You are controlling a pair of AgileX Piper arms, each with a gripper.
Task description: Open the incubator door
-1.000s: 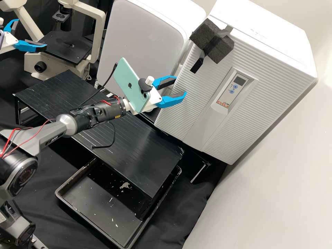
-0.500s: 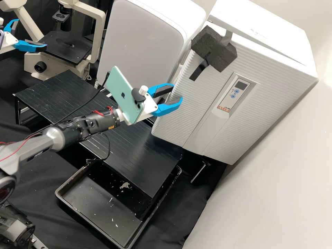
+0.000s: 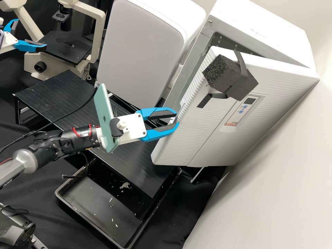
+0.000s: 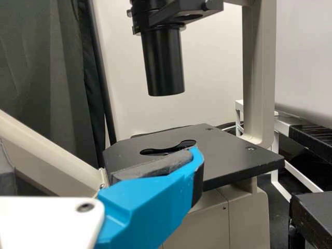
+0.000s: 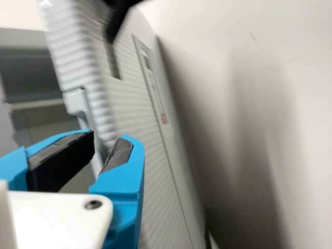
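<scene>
"Where is the incubator door (image 3: 207, 131)?"

"On the front of the big white incubator (image 3: 259, 31), at the right side of the high view. It is part way open, and you can see a bit of the inside past its edge."

"Who has hold of it?"

"The right gripper (image 3: 177, 118). Its two blue fingers pinch the edge of the door, one on each side. The right wrist view shows the edge between them too."

"What about the left gripper (image 3: 31, 33)?"

"It is well apart from the door, next to the microscope (image 3: 98, 34). Its blue fingers are spread wide with nothing in them."

"What is that dark lump?"

"A foam block (image 3: 224, 76), up on the front of the door. Near it is a little panel (image 3: 242, 110) with two blue buttons."

"And the green thing?"

"A phone (image 3: 103, 117), on the right arm, just behind the gripper. Under that arm is a black table (image 3: 128, 155). A black tray (image 3: 97, 204) is partly under the table, and it has little pale bits in it."
</scene>
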